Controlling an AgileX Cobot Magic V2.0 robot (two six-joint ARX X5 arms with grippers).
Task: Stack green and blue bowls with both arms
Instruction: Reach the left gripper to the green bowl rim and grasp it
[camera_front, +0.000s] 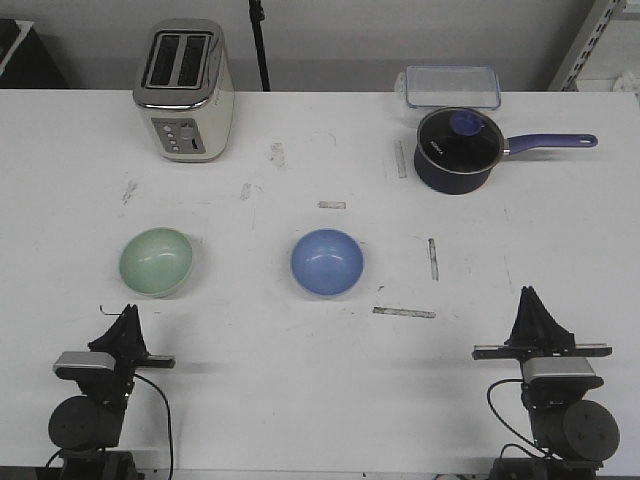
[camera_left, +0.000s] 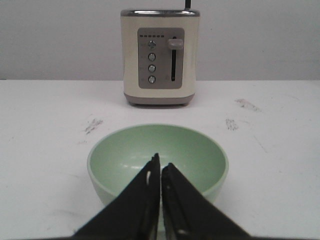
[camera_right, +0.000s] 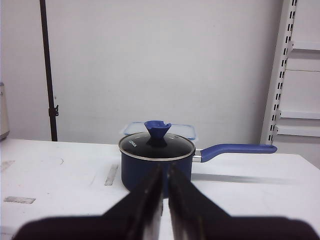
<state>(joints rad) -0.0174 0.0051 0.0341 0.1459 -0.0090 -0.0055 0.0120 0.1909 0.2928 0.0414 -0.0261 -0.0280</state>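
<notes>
White, scuffed table (camera_front: 300, 390) under a plain grey wall, with strips of tape stuck here and there. Toaster (camera_front: 185, 90) at the far left, navy saucepan (camera_front: 458, 150) with a clear tub (camera_front: 452, 86) behind it at the far right.

Green bowl (camera_front: 156, 262) sitting upright on the left side, just ahead of the left pincer (camera_front: 128, 318); blue bowl (camera_front: 327, 262) upright near the middle, well apart from the green one and off to the left of the right pincer (camera_front: 530, 300). Nothing inside either bowl.

Left pincer (camera_left: 160, 167) pressed together, holding nothing, tips lined up on the green bowl's (camera_left: 157, 162) near rim. Right pincer (camera_right: 164, 172) likewise pressed together and empty, aimed at the saucepan (camera_right: 156, 159) rather than at any bowl.

Probably light and rigid, both bowls, with glossy curved walls likely to slip under a pinch from outside. Best taken at the rim: one finger inside, one outside, squeezing the thin wall. Possibly brittle if ceramic, so a gentle set-down when nesting one into the other. Equal size by the look of it, so likely a shallow nest needing good centring.
</notes>
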